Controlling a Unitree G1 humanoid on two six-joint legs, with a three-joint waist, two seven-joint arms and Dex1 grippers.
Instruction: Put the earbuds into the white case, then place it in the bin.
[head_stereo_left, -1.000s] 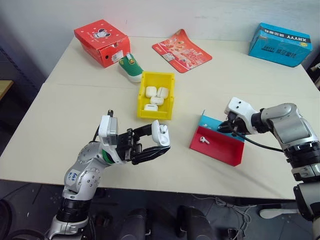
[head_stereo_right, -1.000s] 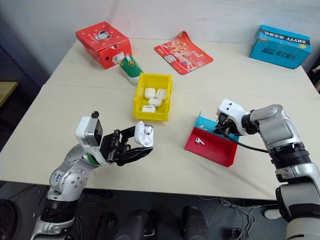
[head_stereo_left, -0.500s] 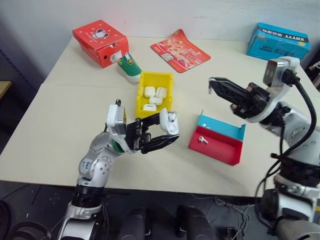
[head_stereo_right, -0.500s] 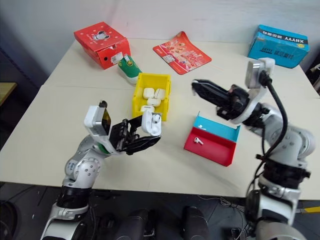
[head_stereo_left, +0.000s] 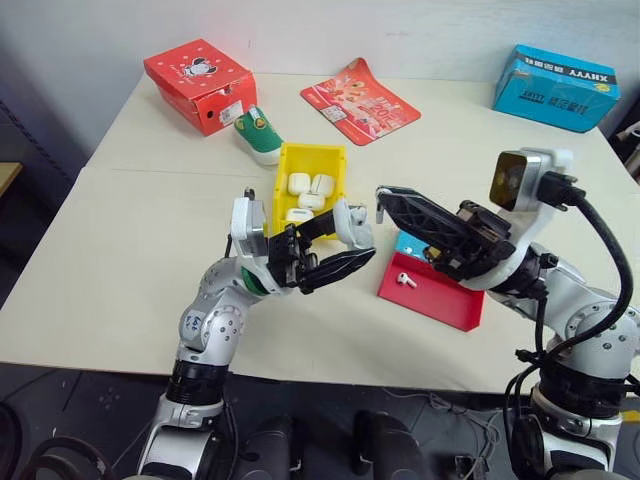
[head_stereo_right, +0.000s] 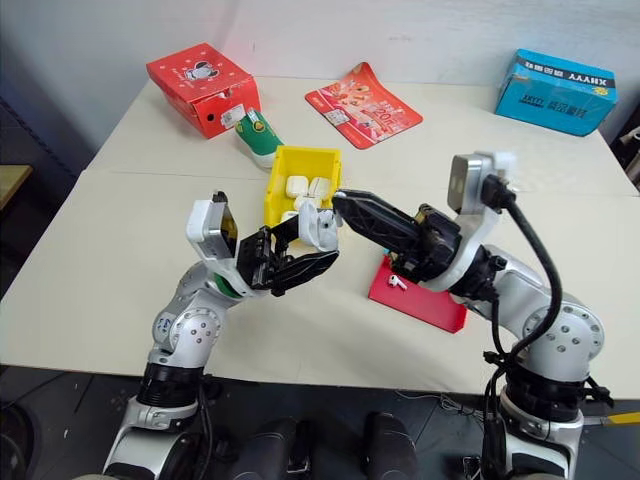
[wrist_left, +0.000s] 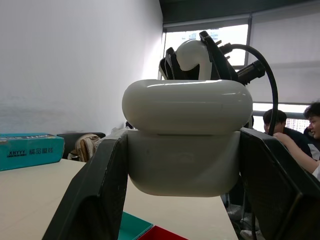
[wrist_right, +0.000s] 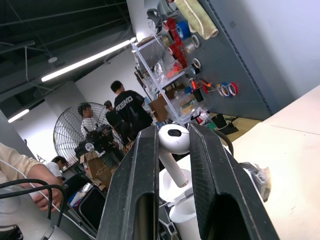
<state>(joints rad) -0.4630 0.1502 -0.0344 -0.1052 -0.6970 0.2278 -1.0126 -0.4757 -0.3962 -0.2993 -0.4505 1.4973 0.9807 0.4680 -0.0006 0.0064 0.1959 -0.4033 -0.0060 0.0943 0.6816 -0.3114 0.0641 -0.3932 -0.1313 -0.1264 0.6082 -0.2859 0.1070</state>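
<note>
My left gripper (head_stereo_left: 352, 242) is shut on the white case (head_stereo_left: 354, 224), held above the table in front of the yellow bin (head_stereo_left: 341, 158). In the left wrist view the case (wrist_left: 187, 135) sits between my two black fingers. My right gripper (head_stereo_left: 384, 196) is shut on an earbud (wrist_right: 173, 146), stem pointing down, and reaches in from the right almost to the case. The earbud (wrist_left: 194, 54) hangs a little above and to the right of the case's top. The case (wrist_right: 176, 182) looks open. Another earbud (head_stereo_left: 405, 280) lies in the red-and-blue tray (head_stereo_left: 445, 300).
The bin holds several white cases (head_stereo_left: 311, 188). At the table's far side stand a red box (head_stereo_left: 200, 82), a green-and-white shoe-shaped item (head_stereo_left: 262, 136), a red pouch (head_stereo_left: 360, 100) and a blue box (head_stereo_left: 555, 85). People (wrist_right: 129, 112) stand in the room behind.
My right arm lifted from the red-and-blue tray and swung left to the case with an earbud in its fingers. My left gripper carried the case up and to the right.
</note>
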